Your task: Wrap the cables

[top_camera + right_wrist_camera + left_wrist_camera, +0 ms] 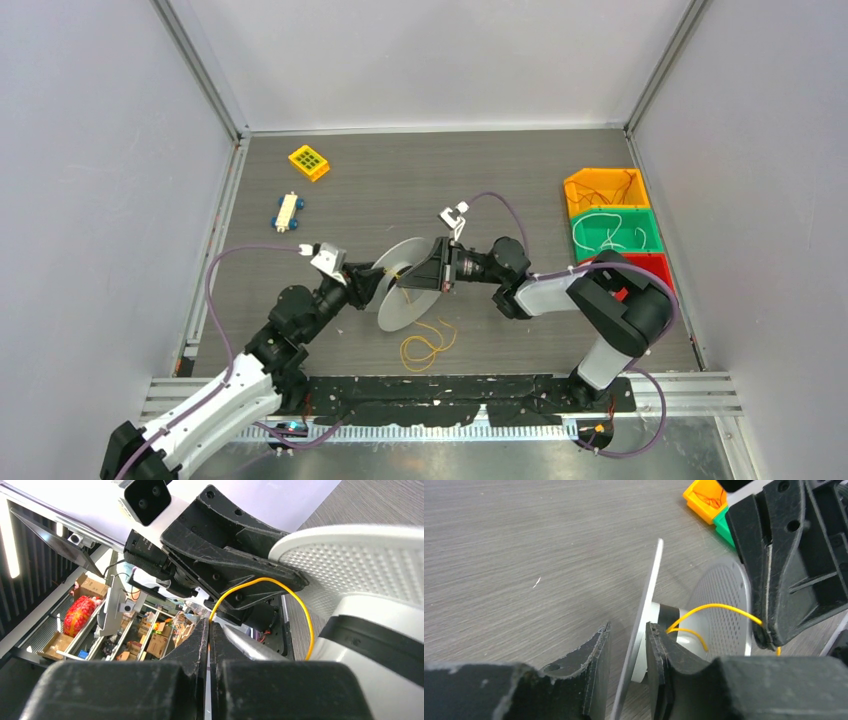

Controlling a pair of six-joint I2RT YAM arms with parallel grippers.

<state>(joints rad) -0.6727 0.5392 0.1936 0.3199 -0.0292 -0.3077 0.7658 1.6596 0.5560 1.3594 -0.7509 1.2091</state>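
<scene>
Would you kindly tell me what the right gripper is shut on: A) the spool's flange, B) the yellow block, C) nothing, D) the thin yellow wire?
D: the right gripper is pinched shut on the yellow wire, which arcs from its tips toward the spool.

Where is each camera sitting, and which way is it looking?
Top: above and behind the arms, looking down on the table; left arm and right arm both show.
Left wrist: on the left arm, facing the spool; the left jaws straddle its flange.
Right wrist: on the right arm, facing the left jaws; the right jaws, shut, pinch the yellow wire.
Shared: both wrist views show spool and yellow wire.
</scene>
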